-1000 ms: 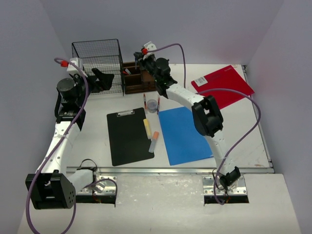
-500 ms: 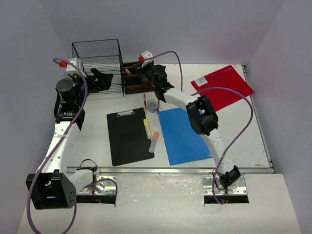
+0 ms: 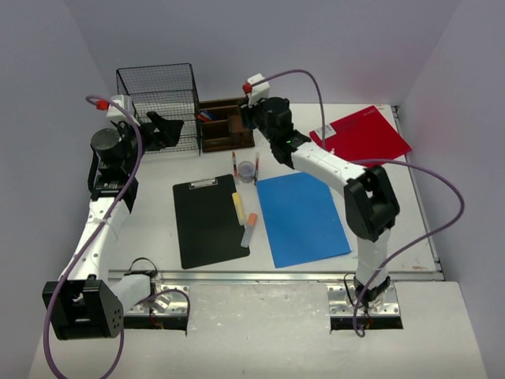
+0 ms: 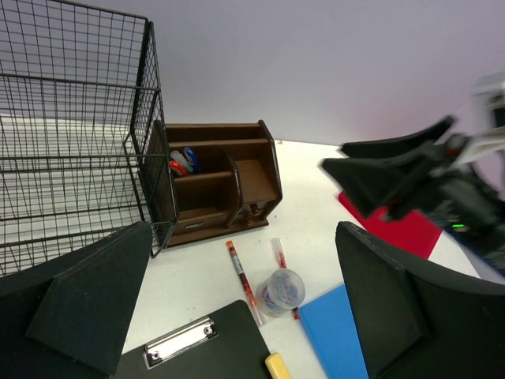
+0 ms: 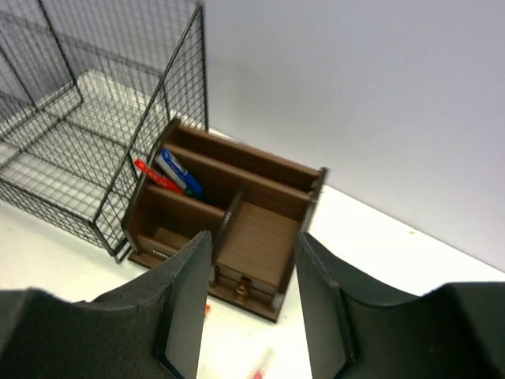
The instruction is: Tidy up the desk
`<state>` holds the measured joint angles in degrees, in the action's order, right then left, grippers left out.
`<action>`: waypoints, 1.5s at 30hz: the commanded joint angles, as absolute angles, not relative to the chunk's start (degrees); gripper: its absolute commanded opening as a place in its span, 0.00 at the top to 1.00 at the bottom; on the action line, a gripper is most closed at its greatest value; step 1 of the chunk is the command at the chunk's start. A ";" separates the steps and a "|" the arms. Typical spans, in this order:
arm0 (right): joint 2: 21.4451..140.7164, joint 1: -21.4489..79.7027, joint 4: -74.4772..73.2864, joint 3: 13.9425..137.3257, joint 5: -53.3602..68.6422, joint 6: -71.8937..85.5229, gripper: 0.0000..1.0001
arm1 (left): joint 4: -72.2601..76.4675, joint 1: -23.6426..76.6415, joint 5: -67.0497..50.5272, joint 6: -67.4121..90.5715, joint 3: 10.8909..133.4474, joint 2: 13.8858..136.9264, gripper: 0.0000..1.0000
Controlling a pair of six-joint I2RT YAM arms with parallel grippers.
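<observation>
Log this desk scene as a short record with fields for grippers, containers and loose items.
left gripper: open, empty, beside the wire basket
right gripper: open, empty, close to the wooden organizer
organizer contents: red and blue items in a rear slot
black clipboard: flat on the desk, yellow highlighter at its right edge
blue sheet: flat, right of the clipboard
red folder: far right corner
small cup: between two red pens, in front of the organizer

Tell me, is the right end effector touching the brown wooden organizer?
Apart. The left wrist view shows the right end effector off to the side of the wooden organizer, with bare desk between them.
</observation>
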<state>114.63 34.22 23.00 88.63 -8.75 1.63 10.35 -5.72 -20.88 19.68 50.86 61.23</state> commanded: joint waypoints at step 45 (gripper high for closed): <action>137.18 30.76 -11.11 105.44 -15.24 32.71 0.59 | 11.43 -7.61 -20.21 17.21 46.32 57.30 0.00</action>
<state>136.31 30.26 -13.59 103.08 -13.53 33.50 9.96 -6.51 -20.36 18.11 46.45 58.82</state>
